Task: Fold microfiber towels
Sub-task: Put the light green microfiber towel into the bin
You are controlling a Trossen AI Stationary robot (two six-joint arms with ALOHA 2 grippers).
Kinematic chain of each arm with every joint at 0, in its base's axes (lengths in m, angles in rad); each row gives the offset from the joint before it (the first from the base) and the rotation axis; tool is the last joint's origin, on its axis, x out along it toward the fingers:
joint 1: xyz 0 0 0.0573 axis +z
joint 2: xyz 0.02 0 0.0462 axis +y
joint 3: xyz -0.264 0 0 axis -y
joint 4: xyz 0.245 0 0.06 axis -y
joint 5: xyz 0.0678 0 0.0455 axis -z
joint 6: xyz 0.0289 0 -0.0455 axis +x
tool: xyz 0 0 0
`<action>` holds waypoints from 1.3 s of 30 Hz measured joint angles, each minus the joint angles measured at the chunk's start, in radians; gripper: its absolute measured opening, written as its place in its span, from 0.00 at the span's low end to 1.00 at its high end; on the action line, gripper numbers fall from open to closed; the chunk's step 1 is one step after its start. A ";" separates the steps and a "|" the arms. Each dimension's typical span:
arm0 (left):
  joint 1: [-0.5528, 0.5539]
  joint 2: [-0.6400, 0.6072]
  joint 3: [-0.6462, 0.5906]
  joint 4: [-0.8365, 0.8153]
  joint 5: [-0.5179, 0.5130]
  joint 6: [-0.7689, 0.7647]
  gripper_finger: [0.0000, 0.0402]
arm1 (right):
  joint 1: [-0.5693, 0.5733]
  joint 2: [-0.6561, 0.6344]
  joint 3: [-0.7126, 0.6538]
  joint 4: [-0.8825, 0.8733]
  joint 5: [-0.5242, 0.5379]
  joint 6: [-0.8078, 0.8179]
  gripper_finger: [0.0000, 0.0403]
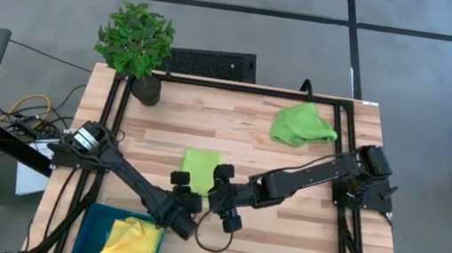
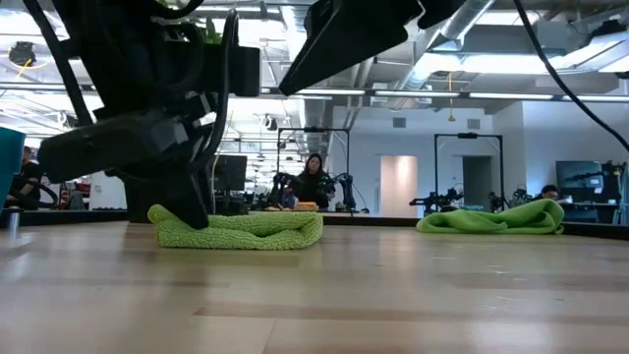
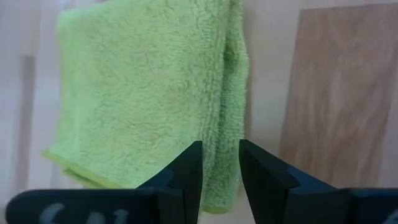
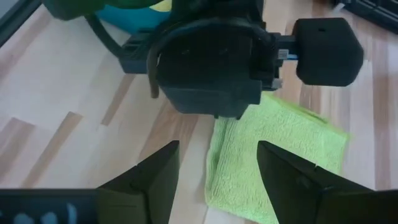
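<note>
Presently on the tabletop (image 1: 282, 234), by item.

Folded lime towel (image 1: 200, 168): lies flat near the middle of the boards, layers stacked, one doubled edge showing in the left wrist view (image 3: 143, 93). In the low view (image 2: 236, 229) it sits as a low neat pad.

Left tool (image 1: 184, 185): at the near edge of that folded towel. Its fingers (image 3: 186, 171) stand a little apart, with a narrow gap between them and towel pile showing beyond. Whether cloth is actually pinched cannot be told.

Right tool (image 1: 219, 183): just beside the same towel on its other side, fingers spread wide and grasping nothing; bare wood and towel edge lie between them in its own wrist view (image 4: 217, 180).

Second lime towel (image 1: 302, 124): crumpled in a heap toward the far right of the boards, well apart from both arms, unfolded.

Yellow towel (image 1: 132, 243): lying on a teal cloth (image 1: 100, 218) at the near left corner, apparently already dealt with.

Potted plant (image 1: 136, 46): far left corner, not involved.

Step in hand, as judged: finishing or pressing the fold on the middle lime towel, or readying it for removal to the near-left stack.

Next move, as judged: a firm pinch through all layers so the fold stays together when lifted, the right tool clearing aside; the heaped towel then needs spreading flat.
</note>
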 joint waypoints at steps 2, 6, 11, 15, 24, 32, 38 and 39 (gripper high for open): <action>0.005 0.000 0.004 -0.004 0.030 -0.003 0.24 | 0.000 0.000 0.000 -0.005 0.000 0.000 0.59; 0.015 0.000 0.013 0.018 0.078 0.032 0.24 | -0.008 0.000 0.000 -0.003 0.000 0.000 0.59; 0.027 0.000 0.013 0.045 0.073 0.061 0.28 | -0.016 0.000 0.000 0.002 0.000 0.000 0.59; 0.041 0.000 0.013 0.044 0.081 0.056 0.35 | -0.015 0.000 0.000 0.001 0.000 0.000 0.59; 0.054 0.001 0.013 0.047 0.118 0.062 0.47 | -0.015 0.000 0.000 0.001 0.000 -0.001 0.59; 0.053 0.002 0.016 0.068 0.190 0.028 0.47 | -0.017 0.000 0.000 0.001 0.000 -0.003 0.59; 0.053 0.002 0.037 0.032 0.091 0.052 0.44 | -0.029 0.000 0.000 0.001 -0.001 -0.002 0.59; 0.053 0.002 0.039 0.032 0.083 0.062 0.44 | -0.030 0.000 0.000 0.000 -0.001 -0.002 0.59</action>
